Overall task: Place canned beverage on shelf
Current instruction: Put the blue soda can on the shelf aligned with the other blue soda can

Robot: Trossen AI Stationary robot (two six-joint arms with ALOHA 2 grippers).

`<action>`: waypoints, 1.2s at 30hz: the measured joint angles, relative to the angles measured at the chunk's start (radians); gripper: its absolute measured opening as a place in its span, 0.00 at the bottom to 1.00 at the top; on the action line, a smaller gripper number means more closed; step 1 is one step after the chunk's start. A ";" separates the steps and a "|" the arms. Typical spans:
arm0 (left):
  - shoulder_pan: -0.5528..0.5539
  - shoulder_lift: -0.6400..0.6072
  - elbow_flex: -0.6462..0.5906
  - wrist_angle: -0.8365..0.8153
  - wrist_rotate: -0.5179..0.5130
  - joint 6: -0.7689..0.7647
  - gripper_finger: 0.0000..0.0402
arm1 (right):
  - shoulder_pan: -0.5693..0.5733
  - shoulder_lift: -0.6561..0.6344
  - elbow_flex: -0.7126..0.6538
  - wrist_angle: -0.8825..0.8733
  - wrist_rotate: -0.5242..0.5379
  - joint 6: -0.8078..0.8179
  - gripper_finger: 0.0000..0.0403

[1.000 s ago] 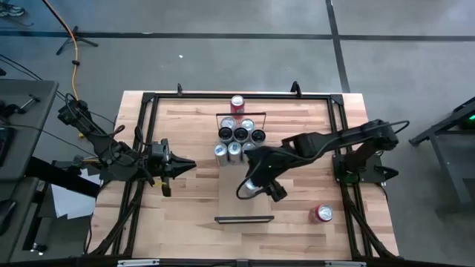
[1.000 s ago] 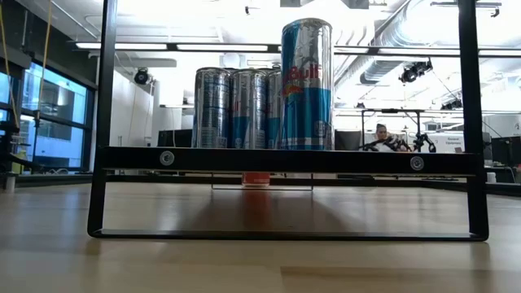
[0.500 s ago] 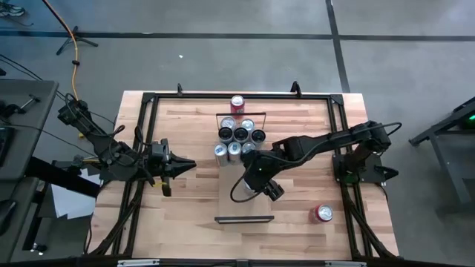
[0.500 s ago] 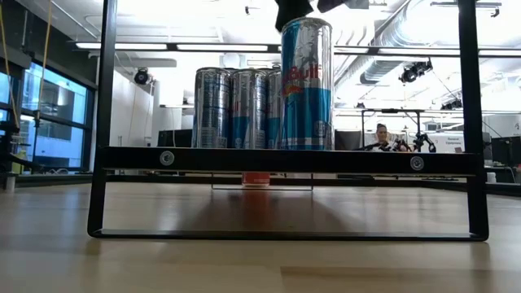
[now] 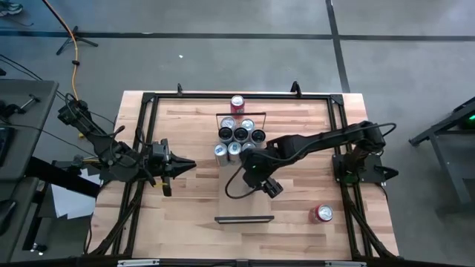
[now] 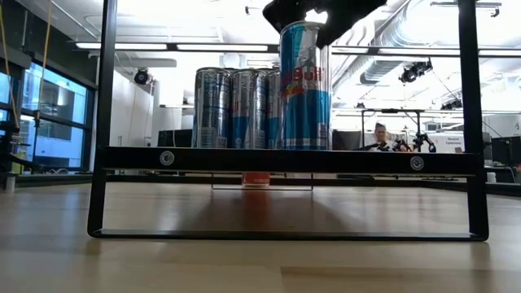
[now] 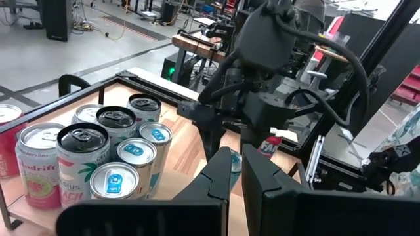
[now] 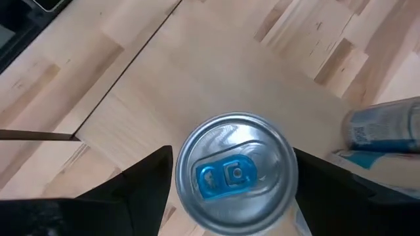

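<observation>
A silver-and-blue can (image 8: pixel 233 174) stands upright on the shelf (image 5: pixel 245 204), a long pale plank with a black rail (image 6: pixel 285 160) at each short end. My right gripper (image 5: pixel 252 176) is open and points steeply down over the can's top (image 6: pixel 305 32). Its two fingers (image 8: pixel 141 180) stand one on each side of the can's upper wall. In the high view the gripper hides the can. My left gripper (image 5: pixel 189 165) is shut and level over the table's left half, touching nothing. My right gripper's fingers (image 8: pixel 321 187) stand close beside the can's upper rim (image 8: pixel 289 164), coming from above. I cannot tell whether they touch it. The can rests upright on the shelf.
Several cans (image 5: pixel 241 133) stand packed at the shelf's far end, just beyond the right gripper. A red can (image 5: pixel 237 104) stands past the far rail. Another red can (image 5: pixel 323 213) stands at the near right. A black frame (image 5: pixel 148 100) borders the table.
My right gripper has come down and moved toward the far edge, over the standing can, and its fingers now flank the can's top. It has rolled a little on the way. The can has stayed where it stood on the shelf.
</observation>
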 joint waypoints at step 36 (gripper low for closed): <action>0.000 0.000 0.000 -0.040 -0.041 0.063 0.00 | 0.042 -0.113 0.034 -0.220 0.387 0.739 0.56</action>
